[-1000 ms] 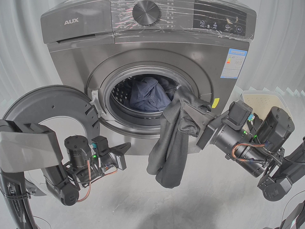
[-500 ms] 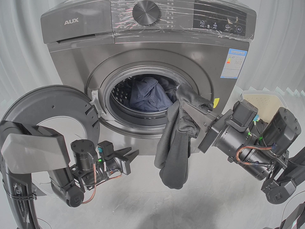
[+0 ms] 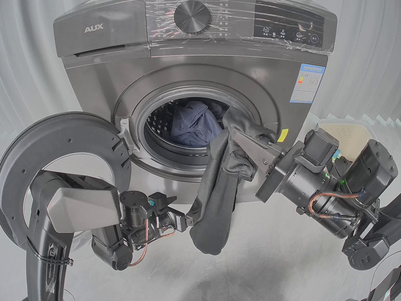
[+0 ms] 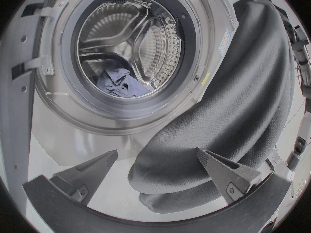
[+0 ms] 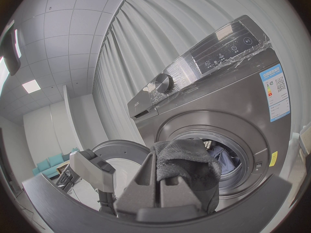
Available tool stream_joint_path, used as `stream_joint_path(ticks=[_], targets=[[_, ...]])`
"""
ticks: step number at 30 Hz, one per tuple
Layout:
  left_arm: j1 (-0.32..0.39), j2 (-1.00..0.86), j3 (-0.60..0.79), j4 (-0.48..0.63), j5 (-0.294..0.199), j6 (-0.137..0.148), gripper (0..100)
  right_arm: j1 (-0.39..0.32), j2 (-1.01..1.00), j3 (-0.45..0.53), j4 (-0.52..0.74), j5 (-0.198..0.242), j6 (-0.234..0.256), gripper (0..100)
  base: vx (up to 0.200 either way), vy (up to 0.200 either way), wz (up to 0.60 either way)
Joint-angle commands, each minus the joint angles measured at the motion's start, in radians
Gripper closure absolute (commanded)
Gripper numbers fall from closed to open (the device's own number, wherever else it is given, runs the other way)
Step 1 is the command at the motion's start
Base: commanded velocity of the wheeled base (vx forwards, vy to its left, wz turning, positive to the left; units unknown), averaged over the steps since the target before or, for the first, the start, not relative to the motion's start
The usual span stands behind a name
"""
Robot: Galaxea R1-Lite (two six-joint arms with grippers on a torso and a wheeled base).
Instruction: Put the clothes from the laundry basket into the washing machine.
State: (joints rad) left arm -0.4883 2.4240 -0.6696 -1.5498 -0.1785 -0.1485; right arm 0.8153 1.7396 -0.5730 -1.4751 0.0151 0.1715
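The left gripper (image 4: 156, 152) is held low before the washer (image 3: 104, 76), jaws apart, with the garment's (image 3: 215, 197) hanging end between them and not yet pinched. The right gripper (image 3: 245, 144) is closed on the garment's bunched top, at the right rim of the drum mouth. Most of the garment is draped outside, down the front.

The garment is judged soft, limp and light. Its knit looks coarse enough to grip without slipping, and nothing in it is fragile. A hold near the low end is judged best, so that the tail can be lifted in rather than left trailing.

The door (image 3: 62, 147) is swung open to the left. Blue clothes (image 3: 194, 124) are seen in the drum. The basket (image 3: 346, 132) is noted behind the right arm.

A blue-and-white label (image 3: 308, 83) and a yellow sticker (image 3: 283, 135) are fixed to the front. Lettering and panel icons are noted above; none of this print is read off here.
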Motion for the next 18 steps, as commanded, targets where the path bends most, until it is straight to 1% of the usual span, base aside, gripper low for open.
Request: stream_joint_path(ticks=[1, 5, 6, 7, 8, 11, 15, 18], targets=[[-0.023, 0.026, 0.010, -0.001, -0.004, 0.001, 0, 0.005, 0.008, -0.011, -0.001, 0.000, 0.000, 100, 0.000, 0.000, 0.00], [-0.052, 0.009, 0.036, -0.001, -0.013, 0.003, 0, 0.005, 0.018, -0.022, -0.001, 0.000, 0.000, 100, 0.000, 0.000, 0.00], [-0.073, 0.001, 0.045, -0.001, -0.018, 0.003, 0, 0.005, 0.029, -0.031, -0.001, 0.000, 0.002, 100, 0.000, 0.000, 0.00], [-0.079, 0.001, 0.050, -0.001, -0.022, 0.003, 0, 0.005, 0.031, -0.033, -0.001, 0.000, 0.002, 100, 0.000, 0.000, 0.00], [-0.093, 0.001, 0.058, -0.001, -0.038, 0.004, 0, 0.005, 0.035, -0.036, -0.001, 0.000, 0.002, 100, 0.000, 0.000, 0.00], [-0.104, 0.004, 0.051, -0.001, -0.045, 0.014, 0, 0.007, 0.043, -0.044, -0.001, 0.000, 0.002, 100, 0.000, 0.000, 0.00], [-0.113, 0.013, 0.027, -0.001, -0.045, 0.012, 0, 0.015, 0.049, -0.044, -0.002, 0.000, 0.002, 100, 0.000, 0.000, 0.00], [-0.111, 0.035, -0.022, 0.002, -0.045, 0.009, 0, 0.022, 0.055, -0.048, -0.004, -0.001, 0.002, 100, 0.000, 0.000, 0.00]])
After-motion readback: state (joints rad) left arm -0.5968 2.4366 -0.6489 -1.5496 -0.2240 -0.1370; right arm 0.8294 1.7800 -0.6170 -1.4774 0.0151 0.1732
